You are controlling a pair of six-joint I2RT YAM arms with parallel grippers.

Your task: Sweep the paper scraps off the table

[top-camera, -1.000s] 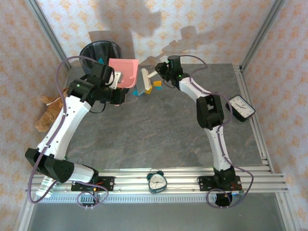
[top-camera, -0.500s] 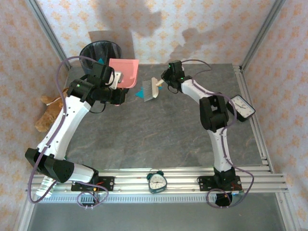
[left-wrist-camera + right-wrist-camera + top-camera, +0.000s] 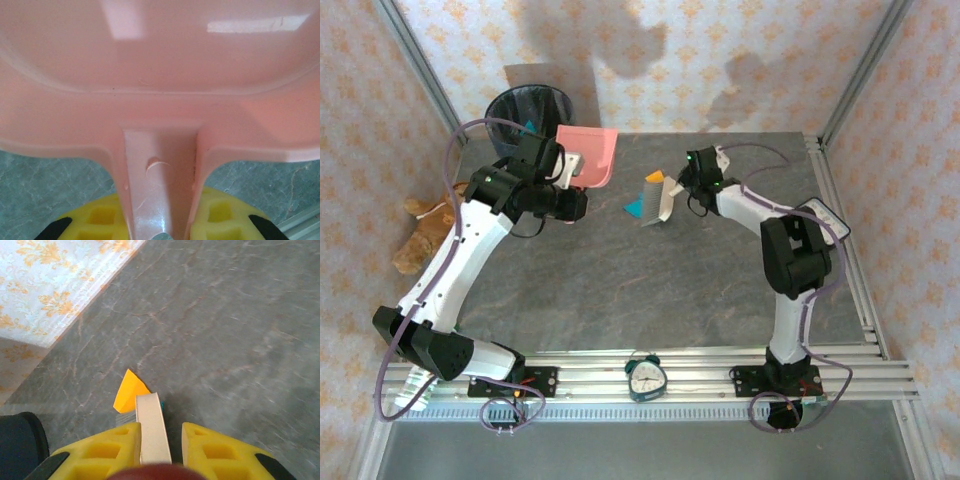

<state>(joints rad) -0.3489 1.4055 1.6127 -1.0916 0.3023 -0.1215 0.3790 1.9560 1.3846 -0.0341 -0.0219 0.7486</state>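
1. Right pincer (image 3: 152,437) is clamped on a small cream-handled brush (image 3: 663,203). In the last second it has swung back to the right across the dark grey stone-patterned table (image 3: 620,290).
2. A flat teal paper scrap (image 3: 635,207) and an orange paper scrap (image 3: 653,177) lie loose beside the bristles, so I'd say nothing's collected yet.
3. Off to the left, the left pincer (image 3: 159,222) grips a pink plastic dustpan (image 3: 590,155) by its handle, apart from both scraps.

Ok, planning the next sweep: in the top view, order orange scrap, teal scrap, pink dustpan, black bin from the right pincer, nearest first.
From the right pincer:
1. orange scrap, just left of it.
2. teal scrap, slightly farther left.
3. pink dustpan, farther left.
4. black bin, far-left back corner.
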